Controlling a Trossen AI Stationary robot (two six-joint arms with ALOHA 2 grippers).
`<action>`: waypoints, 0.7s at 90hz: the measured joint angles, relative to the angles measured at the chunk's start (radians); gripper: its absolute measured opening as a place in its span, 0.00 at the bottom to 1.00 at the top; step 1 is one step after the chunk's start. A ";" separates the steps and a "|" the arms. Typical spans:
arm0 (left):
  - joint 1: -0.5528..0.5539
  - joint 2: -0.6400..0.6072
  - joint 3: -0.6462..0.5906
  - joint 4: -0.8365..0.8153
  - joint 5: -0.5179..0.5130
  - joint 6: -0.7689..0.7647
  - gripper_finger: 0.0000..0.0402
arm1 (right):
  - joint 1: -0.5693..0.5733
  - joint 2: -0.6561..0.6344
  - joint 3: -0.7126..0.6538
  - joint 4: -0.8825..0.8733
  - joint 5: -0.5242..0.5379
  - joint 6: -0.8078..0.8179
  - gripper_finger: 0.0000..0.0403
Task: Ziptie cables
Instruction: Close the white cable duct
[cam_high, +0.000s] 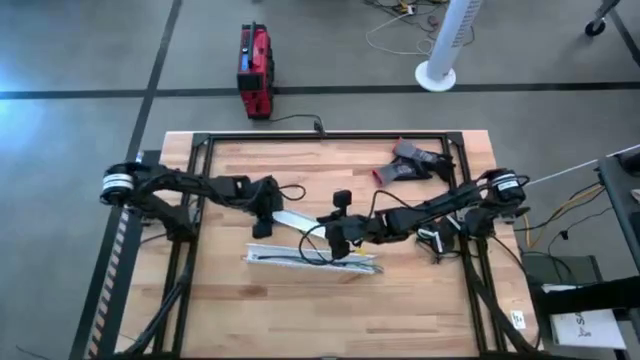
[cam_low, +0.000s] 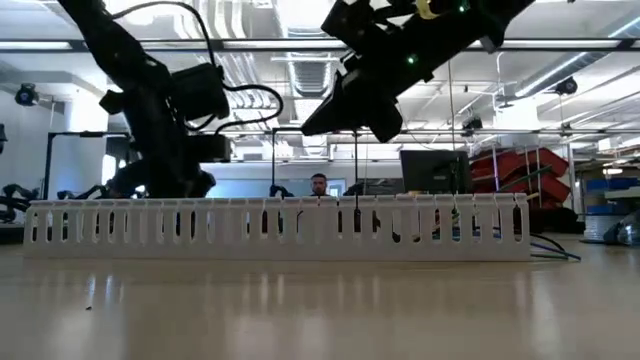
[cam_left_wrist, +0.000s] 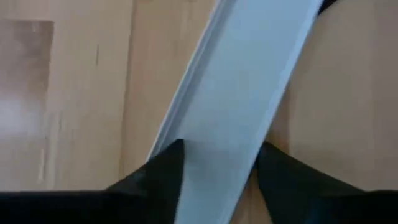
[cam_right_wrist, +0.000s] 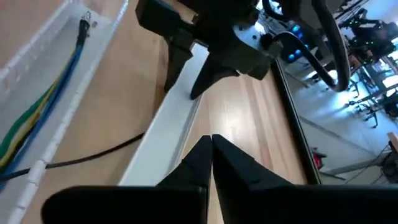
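Note:
A long white slotted channel (cam_high: 315, 260) (cam_low: 280, 230) lies on the wooden table. The cables (cam_right_wrist: 31, 124), thin green, yellow and blue wires, rest inside it. Beyond it a flat white strip (cam_high: 292, 220) (cam_left_wrist: 249, 81) lies slantwise on the wood. My left gripper (cam_high: 265, 222) (cam_left_wrist: 221, 152) (cam_right_wrist: 181, 93) is open, pointing down, one finger at each long edge of the strip near its left end. My right gripper (cam_high: 330, 240) (cam_right_wrist: 211, 142) (cam_low: 305, 128) is shut above the strip's right end, pointing toward the left arm. The ziptie does not show. My left gripper comes from above with its fingers (cam_left_wrist: 168, 168) beside the white strip's two long edges (cam_left_wrist: 205, 124), across its width near its left end. Whether they touch the strip, I cannot tell. The strip lies on the table.
A thin black wire (cam_right_wrist: 93, 155) runs across the wood between channel and strip. A black and red object (cam_high: 415, 165) lies at the table's far right. A black frame rail (cam_high: 320, 135) borders the table. A person (cam_low: 318, 185) shows in the room behind.

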 joint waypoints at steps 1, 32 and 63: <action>0.000 0.003 -0.001 0.007 -0.002 0.001 0.31 | 0.000 0.000 -0.001 0.003 0.002 0.000 0.00; -0.014 0.006 -0.027 0.123 -0.004 -0.047 0.00 | -0.002 0.000 0.003 0.015 0.063 -0.033 0.00; -0.031 -0.200 -0.018 0.117 0.053 -0.093 0.00 | -0.019 -0.027 -0.079 0.160 0.032 0.099 0.00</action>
